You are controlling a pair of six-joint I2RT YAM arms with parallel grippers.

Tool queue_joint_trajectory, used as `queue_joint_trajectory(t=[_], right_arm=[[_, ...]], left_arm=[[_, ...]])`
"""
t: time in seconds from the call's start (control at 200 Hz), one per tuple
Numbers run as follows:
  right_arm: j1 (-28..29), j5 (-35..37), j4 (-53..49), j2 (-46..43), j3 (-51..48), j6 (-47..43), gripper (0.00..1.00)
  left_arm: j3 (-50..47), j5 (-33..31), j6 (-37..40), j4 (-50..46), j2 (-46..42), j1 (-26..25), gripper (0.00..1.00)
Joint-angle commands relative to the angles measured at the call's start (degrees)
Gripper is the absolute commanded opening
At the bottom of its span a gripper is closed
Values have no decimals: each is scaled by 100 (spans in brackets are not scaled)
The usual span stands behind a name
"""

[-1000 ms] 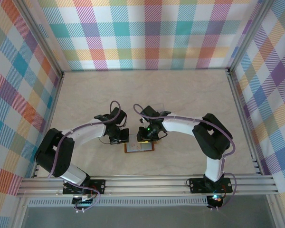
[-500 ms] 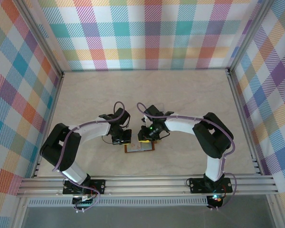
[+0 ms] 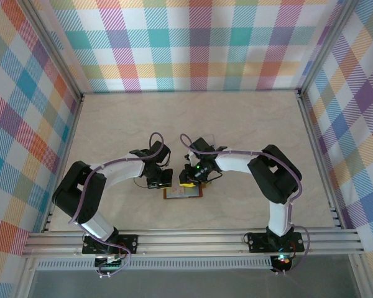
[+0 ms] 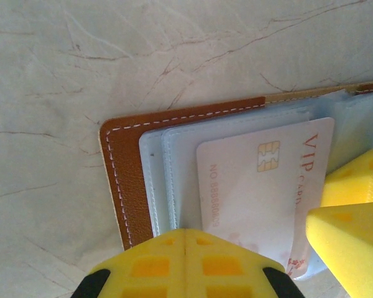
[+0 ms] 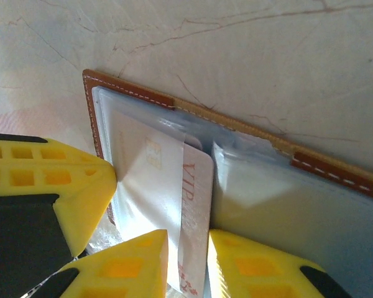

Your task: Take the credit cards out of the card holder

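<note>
The card holder lies open on the table, a brown wallet with clear sleeves, and sits between the two grippers as the wallet in the top view. A whitish credit card marked VIP, with a chip, sticks partly out of a sleeve. My left gripper is shut and presses its joined tips on the sleeve edge beside the card. My right gripper is open by a narrow gap, and the card's bare end runs between its fingers. Other cards are hidden.
The pale marbled table stretches behind the wallet. Checked walls and metal rails close in the sides. Both grippers crowd together over the wallet, the left gripper close beside the right gripper.
The left arm's elbow has swung inward and its gripper has edged right onto the wallet. The right gripper has shifted slightly left. The wallet has stayed in place.
</note>
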Motion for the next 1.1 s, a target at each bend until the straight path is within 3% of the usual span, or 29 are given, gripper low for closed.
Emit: queue_joint_trajectory(t=[0.0, 0.16, 0.345, 0.55, 0.695, 0.92, 1.095], right_arm=[[-23, -309, 236, 216, -128, 160, 24], [-33, -610, 816, 46, -385, 397, 24], [-85, -666, 1263, -259, -708, 582, 13], [-138, -750, 1640, -475, -974, 745, 8], [-163, -467, 1187, -675, -975, 529, 5], [-174, 559, -487, -951, -655, -212, 1], [-174, 825, -1030, -1081, -477, -406, 0]], left_arm=[[-269, -319, 82, -250, 300, -64, 1], [-261, -367, 48, -248, 396, -108, 1], [-224, -415, 36, -282, 489, -144, 0], [-154, -481, 41, -361, 487, -162, 0], [-138, -516, 19, -402, 465, -166, 0], [-132, -564, 6, -441, 399, -170, 0], [-81, -549, -22, -402, 425, -170, 1]])
